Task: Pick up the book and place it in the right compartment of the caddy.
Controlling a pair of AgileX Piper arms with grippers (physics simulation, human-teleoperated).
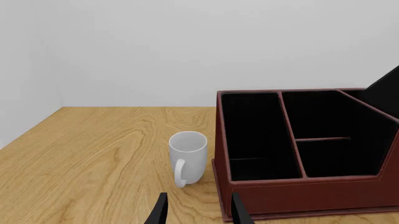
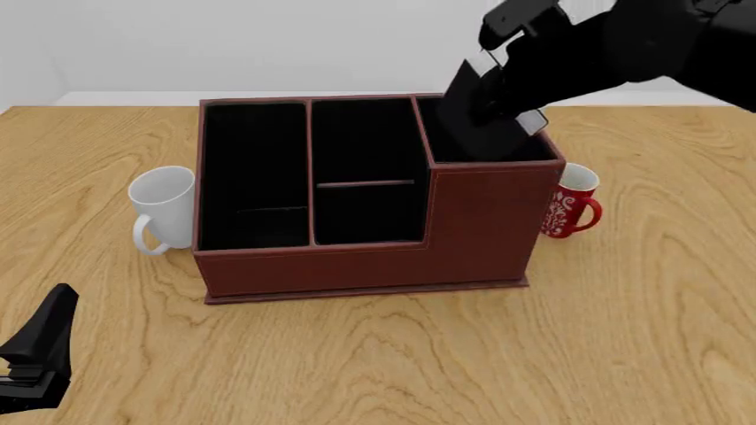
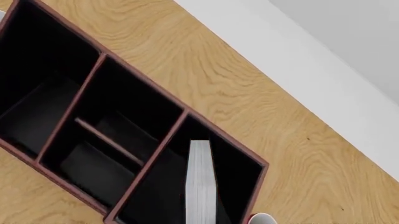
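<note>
The black book (image 2: 470, 99) hangs tilted, its lower end inside the right compartment (image 2: 451, 142) of the reddish-brown caddy (image 2: 354, 266). My right gripper (image 2: 511, 81) comes down from the upper right and is shut on the book. In the right wrist view the book's white page edges (image 3: 200, 182) stand upright in the right compartment (image 3: 240, 179), and my own fingers show dark at the bottom. My left gripper (image 1: 199, 214) is open and empty, low on the near left (image 2: 35, 354), facing the caddy's (image 1: 299, 196) left end.
A white mug (image 2: 162, 208) stands against the caddy's left side and shows ahead of my left gripper (image 1: 187, 156). A red patterned mug (image 2: 572, 204) stands against the caddy's right side (image 3: 262, 218). The long left section and divided middle sections hold nothing.
</note>
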